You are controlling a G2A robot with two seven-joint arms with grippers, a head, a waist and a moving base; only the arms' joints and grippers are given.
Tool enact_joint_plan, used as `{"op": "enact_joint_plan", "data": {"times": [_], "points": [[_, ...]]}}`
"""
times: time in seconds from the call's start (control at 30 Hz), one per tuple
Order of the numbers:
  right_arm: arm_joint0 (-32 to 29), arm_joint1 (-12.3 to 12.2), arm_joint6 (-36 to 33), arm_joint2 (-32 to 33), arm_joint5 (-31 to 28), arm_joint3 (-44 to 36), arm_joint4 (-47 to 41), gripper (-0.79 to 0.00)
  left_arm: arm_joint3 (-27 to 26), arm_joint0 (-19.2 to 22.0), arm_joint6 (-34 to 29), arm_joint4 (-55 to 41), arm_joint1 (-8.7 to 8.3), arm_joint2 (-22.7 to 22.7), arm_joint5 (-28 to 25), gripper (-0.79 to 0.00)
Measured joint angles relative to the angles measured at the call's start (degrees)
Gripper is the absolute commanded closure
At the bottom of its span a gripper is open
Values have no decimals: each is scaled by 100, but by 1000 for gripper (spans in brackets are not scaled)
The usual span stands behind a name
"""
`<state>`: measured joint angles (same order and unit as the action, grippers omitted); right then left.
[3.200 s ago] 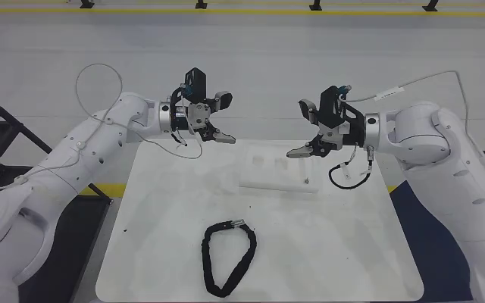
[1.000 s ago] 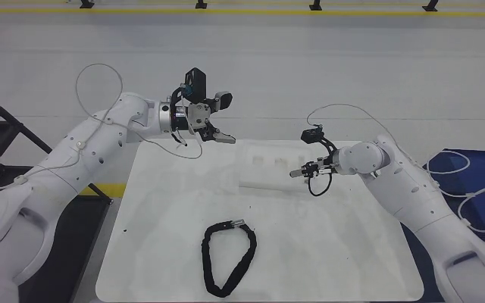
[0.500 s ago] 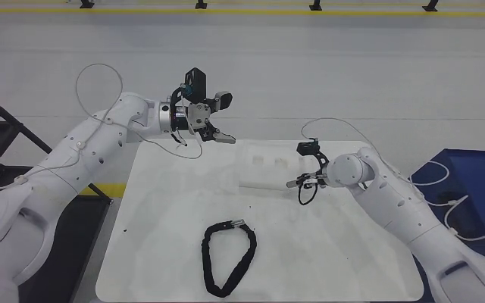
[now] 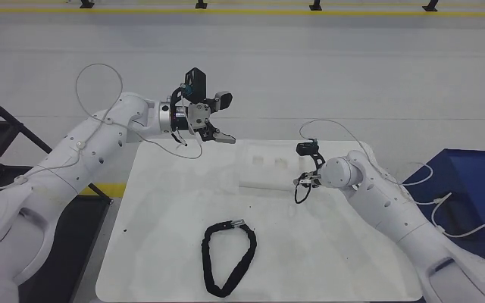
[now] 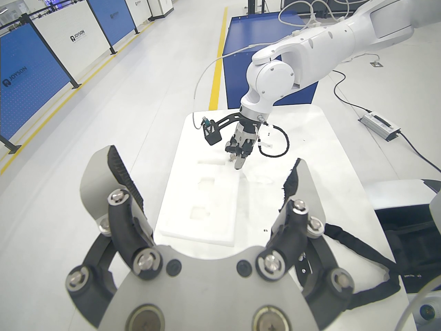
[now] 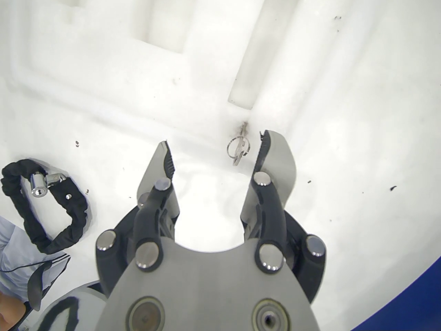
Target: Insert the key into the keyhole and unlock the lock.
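Right tool (image 6: pixel 215 142) lowered, apart | silver ringed key (image 6: pixel 237 149) near one tip | left tool (image 5: pixel 205 161) apart

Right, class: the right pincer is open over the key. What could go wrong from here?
The key sits off-centre, close to one finger of the right pincer, so closing may nudge it aside or catch only its ring. It also touches the foam block, so a fingertip could snag the foam.

The worktop (image 4: pixel 341 257) and the foam block (image 4: pixel 276 173) are white. The chain lock (image 4: pixel 227 261) has a black sleeve and a silver cylinder (image 6: pixel 37 183); the key (image 6: pixel 237 148) is silver. The left pincer (image 5: pixel 205 160) and right pincer (image 6: pixel 215 142) are grey metal with black pads
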<state>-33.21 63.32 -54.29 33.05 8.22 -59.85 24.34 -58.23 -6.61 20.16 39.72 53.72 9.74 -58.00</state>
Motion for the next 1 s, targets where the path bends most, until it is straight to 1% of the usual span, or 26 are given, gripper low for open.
{"op": "enact_joint_plan", "data": {"times": [0.1,0.3,0.37,0.4,0.5,0.77,0.9,1.0], "points": [[23,63,45,-4,89,150,16,-237,0,0,0,0,0,0,0,-785],[69,160,-6,-22,332,250,153,-123,0,0,0,0,0,0,0,-785],[76,181,-59,-23,404,254,197,-80,0,0,0,0,0,0,0,-785],[77,196,-92,-20,426,267,204,-46,0,0,0,0,0,0,0,-785],[73,239,-129,0,429,353,162,0,0,0,0,0,0,0,0,-785],[147,370,-145,28,435,603,157,0,0,0,0,0,0,0,0,-785],[211,397,-294,35,609,505,322,0,0,0,0,0,0,0,0,-785],[247,366,-474,110,780,332,475,0,0,0,0,0,0,0,0,-785]]}}
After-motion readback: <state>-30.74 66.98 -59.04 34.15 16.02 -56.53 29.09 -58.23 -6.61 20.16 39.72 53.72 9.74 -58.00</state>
